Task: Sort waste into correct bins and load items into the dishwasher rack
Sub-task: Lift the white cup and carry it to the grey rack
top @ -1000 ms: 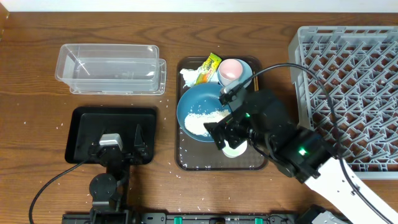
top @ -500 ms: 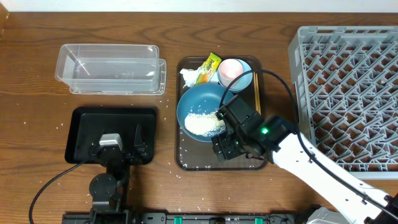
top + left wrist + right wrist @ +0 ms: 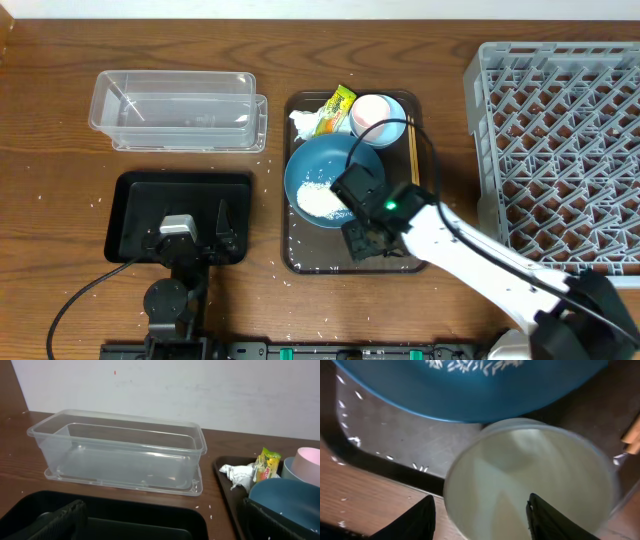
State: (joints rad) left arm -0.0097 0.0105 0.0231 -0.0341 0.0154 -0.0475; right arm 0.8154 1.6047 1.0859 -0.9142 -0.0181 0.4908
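My right gripper (image 3: 365,240) (image 3: 480,520) is low over the near end of the brown tray. It is open. One finger is outside the white cup (image 3: 560,475) with a small gap to its wall, the other inside. The arm hides the cup in the overhead view. The dark-blue dish (image 3: 320,165) holds the rice (image 3: 320,200). Behind it are the tissue (image 3: 303,122), the wrapper (image 3: 336,105), and the pink cup (image 3: 372,112) in the light-blue bowl (image 3: 400,112); the chopsticks (image 3: 413,150) are to the right of the dish. My left gripper (image 3: 190,240) (image 3: 165,527) is open over the black tray (image 3: 140,200).
The clear tub (image 3: 175,110) (image 3: 120,450) stands at the back left. The grey rack (image 3: 560,150) fills the right side. The brown tray (image 3: 300,255) has a raised rim. Loose rice grains lie on it and on the wooden table around it.
My right arm has come down and toward the tray's near end, over the white cup, and its jaws have narrowed around the cup's wall. The left arm has not moved.
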